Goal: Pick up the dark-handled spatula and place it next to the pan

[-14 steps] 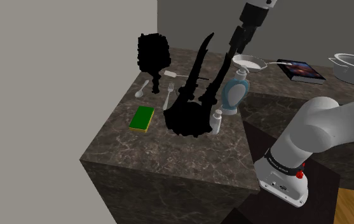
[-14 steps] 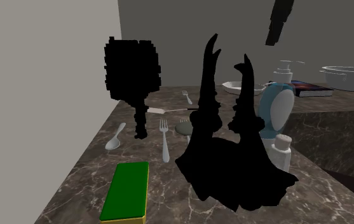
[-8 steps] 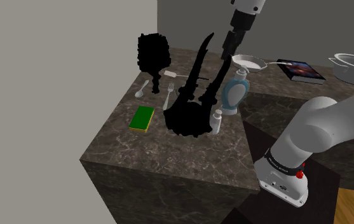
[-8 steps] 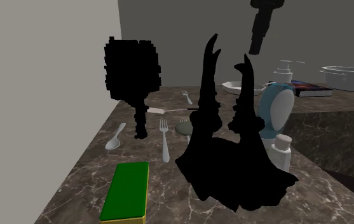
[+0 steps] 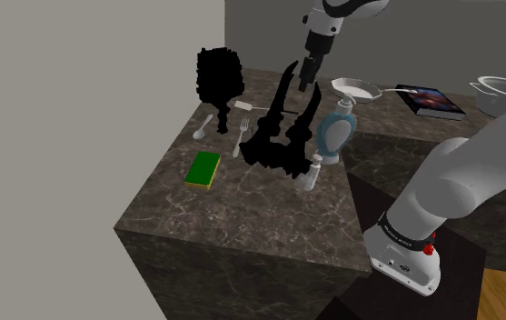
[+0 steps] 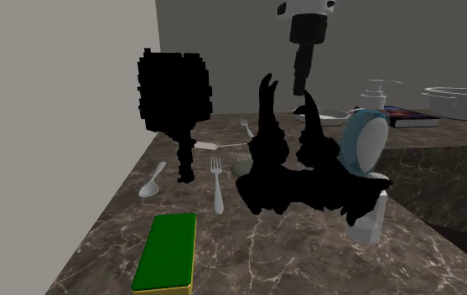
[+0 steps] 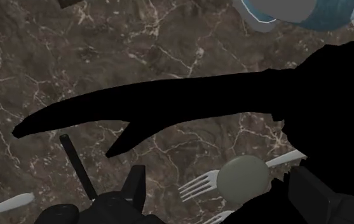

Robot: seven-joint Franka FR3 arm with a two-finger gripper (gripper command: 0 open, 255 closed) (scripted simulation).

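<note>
The spatula (image 5: 253,107) lies on the dark marble counter (image 5: 242,218) near the wall, a white blade with a thin dark handle (image 7: 77,167); it also shows as the spatula (image 6: 208,146). My black gripper (image 5: 304,84) hangs open above the counter, a little beyond the handle's end, over a jagged black shape (image 5: 276,145). Nothing is between its fingers. From across the counter the gripper (image 6: 300,84) is well above the cutlery. Along the hand, the gripper (image 7: 217,177) looks down on a fork (image 7: 197,184). The white pan (image 5: 355,88) sits behind a blue soap dispenser (image 5: 337,132).
A blocky black shape (image 5: 219,75) stands against the wall. A spoon (image 5: 203,127), forks (image 6: 216,188), a grey round utensil (image 6: 241,168), a green sponge (image 5: 203,169) and a small white bottle (image 5: 312,173) lie around. A book (image 5: 432,100) and a pot (image 5: 505,91) sit far right.
The arm has swung toward the shoulder view's left, carrying the open gripper from over the pan to above the jagged black shape. That shape's outline has shrunk, its top lower and its bottom edge higher.
</note>
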